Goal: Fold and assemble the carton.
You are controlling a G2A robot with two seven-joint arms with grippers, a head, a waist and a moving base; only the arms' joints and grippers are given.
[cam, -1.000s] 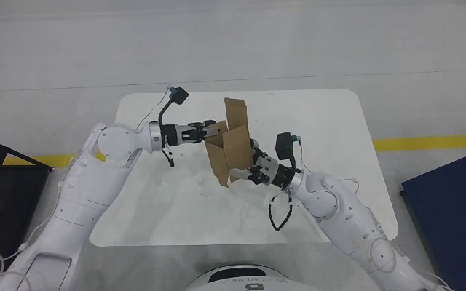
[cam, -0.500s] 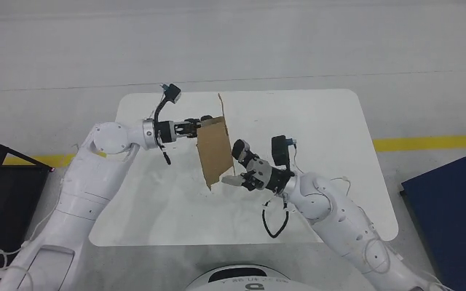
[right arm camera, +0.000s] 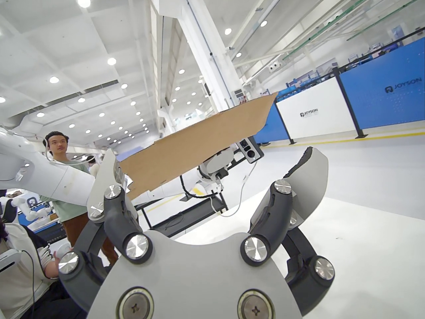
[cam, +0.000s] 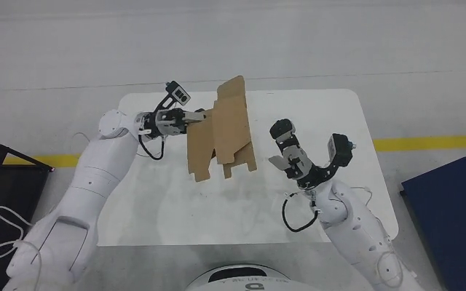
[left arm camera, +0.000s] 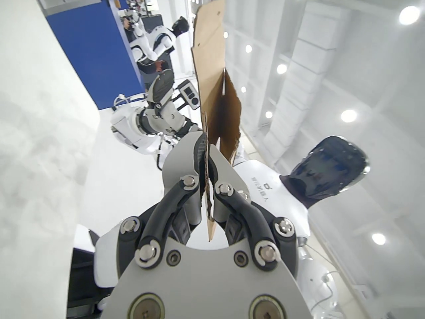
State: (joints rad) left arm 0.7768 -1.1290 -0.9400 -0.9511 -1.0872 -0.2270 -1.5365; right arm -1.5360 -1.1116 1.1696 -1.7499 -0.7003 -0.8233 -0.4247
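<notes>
The left gripper (cam: 194,117) sits over the far-left part of the white tabletop (cam: 328,109). Its jaws are clamped on the left edge of the carton (cam: 222,131). The carton is raised in the air over the middle of the tabletop, toward the far edge, and does not rest on it.

From the top view the carton is a brown cardboard sleeve with its broad side up. Its panels lie close together and are not yet squared into a box. Short flaps with notches between them hang along its near end, and one long flap reaches toward the far edge.

The left wrist view meets the carton (left arm camera: 212,77) edge-on. The left gripper (left arm camera: 206,144) pinches a single thin layer between its dark pads. Farther from the jaws, two layers part slightly into a narrow wedge.

To the right of the carton, the right gripper (cam: 279,147) is over the right-middle of the tabletop, near the carton's right edge. The top view shows a clear gap between them.

In the right wrist view the right gripper (right arm camera: 211,164) has its jaws spread wide with nothing between them. The carton (right arm camera: 199,144) slants across beyond them, with one corner passing behind a finger (right arm camera: 108,170).
</notes>
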